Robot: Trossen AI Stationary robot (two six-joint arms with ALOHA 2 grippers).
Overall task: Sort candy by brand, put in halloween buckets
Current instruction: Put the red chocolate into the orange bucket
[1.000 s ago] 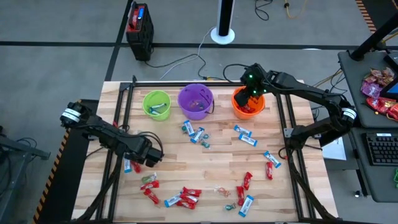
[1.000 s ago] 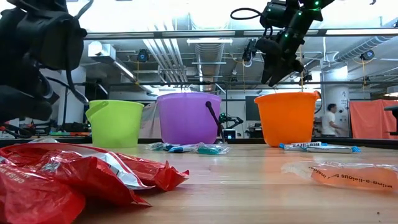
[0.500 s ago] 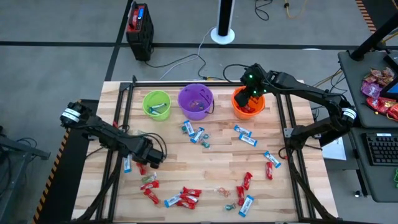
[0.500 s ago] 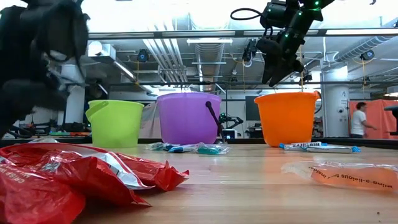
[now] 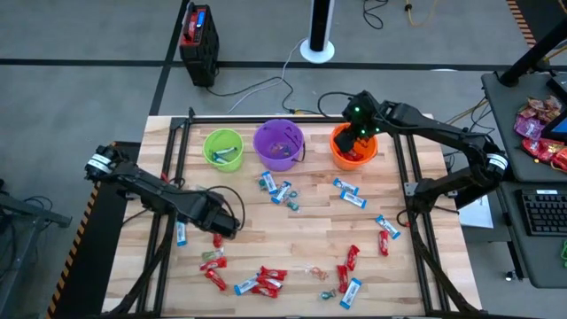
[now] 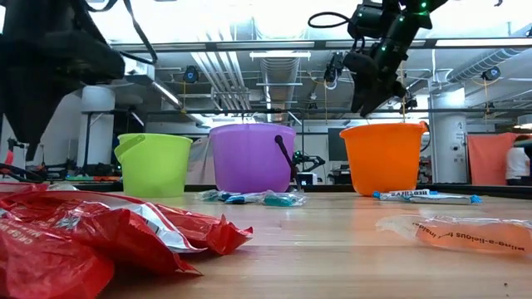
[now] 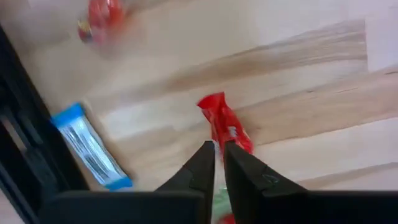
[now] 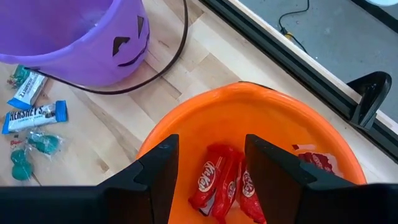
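Three buckets (image 5: 281,144); left tool (image 7: 219,151) pinches one red candy (image 7: 225,126).

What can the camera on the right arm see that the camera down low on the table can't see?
Only the right wrist view looks down into the orange bucket, showing red candies lying inside, with the open right gripper above them. Only the low view shows the green bucket and a big red wrapper up close. Both show the orange bucket, the purple bucket and blue-and-white candy on the table.
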